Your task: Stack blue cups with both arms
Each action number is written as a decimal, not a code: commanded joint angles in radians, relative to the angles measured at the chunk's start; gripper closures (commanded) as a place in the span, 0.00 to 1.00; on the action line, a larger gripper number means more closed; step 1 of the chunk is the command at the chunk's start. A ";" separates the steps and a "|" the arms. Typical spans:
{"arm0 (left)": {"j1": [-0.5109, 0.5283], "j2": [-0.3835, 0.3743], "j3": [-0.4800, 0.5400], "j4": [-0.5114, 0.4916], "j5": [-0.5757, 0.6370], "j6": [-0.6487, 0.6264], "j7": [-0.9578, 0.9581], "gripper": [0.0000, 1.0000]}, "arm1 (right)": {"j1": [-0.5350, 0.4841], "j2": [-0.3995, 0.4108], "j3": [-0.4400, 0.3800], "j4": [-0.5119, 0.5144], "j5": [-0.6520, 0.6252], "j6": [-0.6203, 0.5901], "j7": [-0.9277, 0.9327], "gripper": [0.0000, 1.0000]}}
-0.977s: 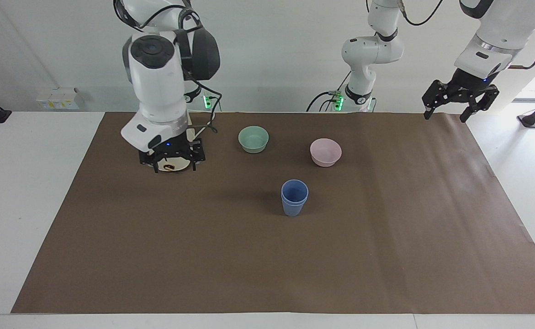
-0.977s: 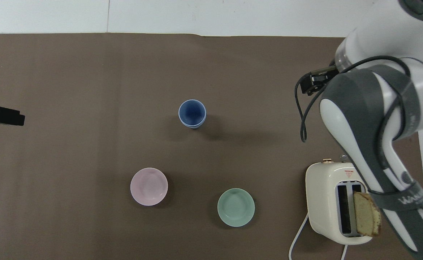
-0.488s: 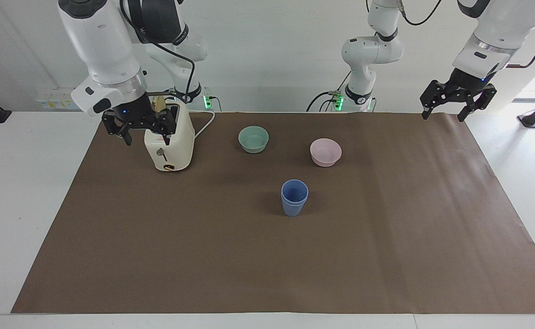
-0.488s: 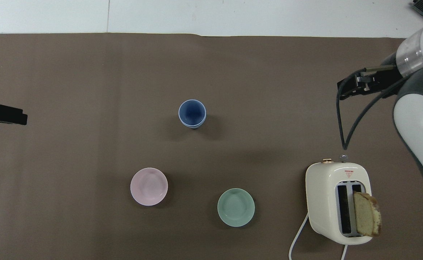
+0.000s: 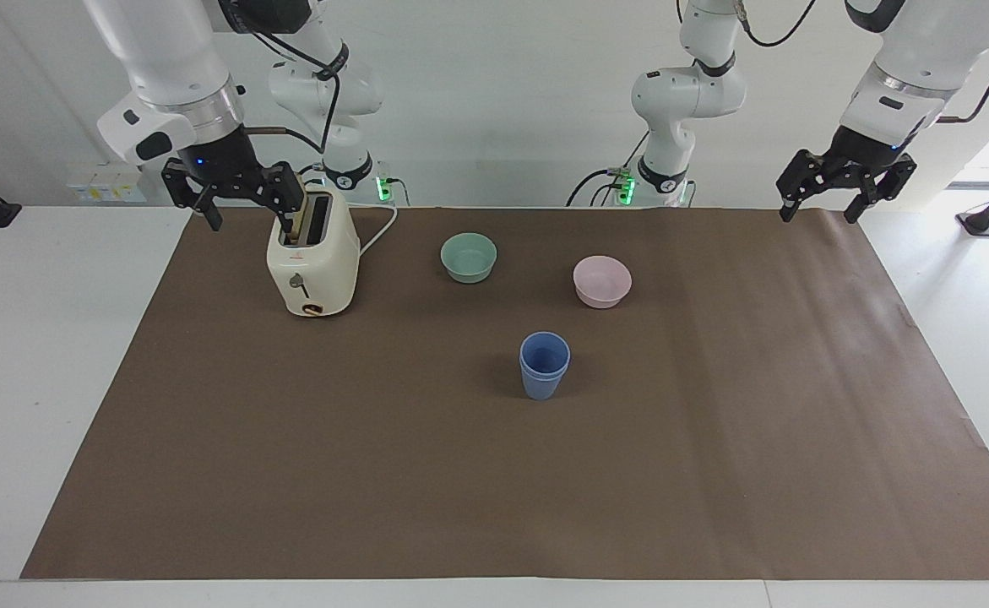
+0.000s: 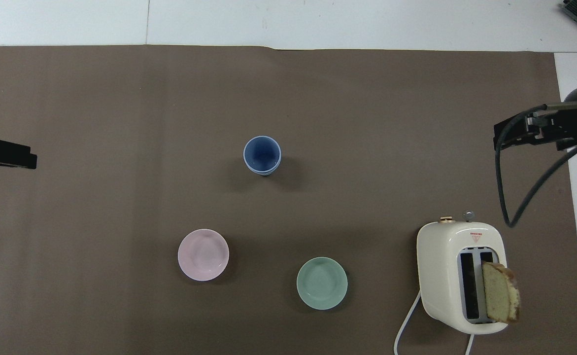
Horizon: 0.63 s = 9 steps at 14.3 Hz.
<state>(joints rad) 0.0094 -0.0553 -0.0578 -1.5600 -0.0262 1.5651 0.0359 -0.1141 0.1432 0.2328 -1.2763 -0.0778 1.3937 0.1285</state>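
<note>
The blue cups (image 5: 544, 365) already sit nested mid-tabletop, well clear of the left end effector (image 5: 826, 200) and right end effector (image 5: 235, 194), both raised, empty and wide, so stacking looks done with nothing left to grasp.

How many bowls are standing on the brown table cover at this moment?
2. The small mint-green round bowl stands beside the cream toaster. The small pink round bowl stands toward the left arm's end, nearer to the robots than the nested blue cups.
</note>
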 commanded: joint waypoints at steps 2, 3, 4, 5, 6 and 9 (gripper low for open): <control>0.014 -0.006 0.000 -0.005 -0.009 -0.010 0.030 0.00 | -0.033 -0.065 0.010 -0.047 0.032 -0.027 -0.001 0.00; 0.012 -0.006 0.000 -0.003 -0.009 -0.016 0.032 0.00 | -0.032 -0.070 0.010 -0.051 0.030 -0.038 0.003 0.00; 0.012 -0.008 0.001 0.000 -0.009 -0.022 0.032 0.00 | -0.033 -0.070 0.011 -0.055 0.032 -0.039 0.023 0.00; 0.012 -0.009 0.001 -0.003 -0.009 -0.027 0.029 0.00 | -0.035 -0.073 0.011 -0.057 0.044 -0.039 0.036 0.00; 0.014 -0.012 0.003 -0.014 -0.009 -0.025 0.025 0.00 | -0.041 -0.073 0.008 -0.057 0.071 -0.041 0.040 0.00; 0.014 -0.015 0.004 -0.014 -0.009 -0.016 -0.022 0.00 | -0.050 -0.089 0.008 -0.057 0.078 -0.048 0.039 0.00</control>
<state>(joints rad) 0.0103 -0.0553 -0.0503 -1.5625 -0.0262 1.5562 0.0346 -0.1388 0.0952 0.2326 -1.2970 -0.0348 1.3523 0.1568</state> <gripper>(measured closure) 0.000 0.000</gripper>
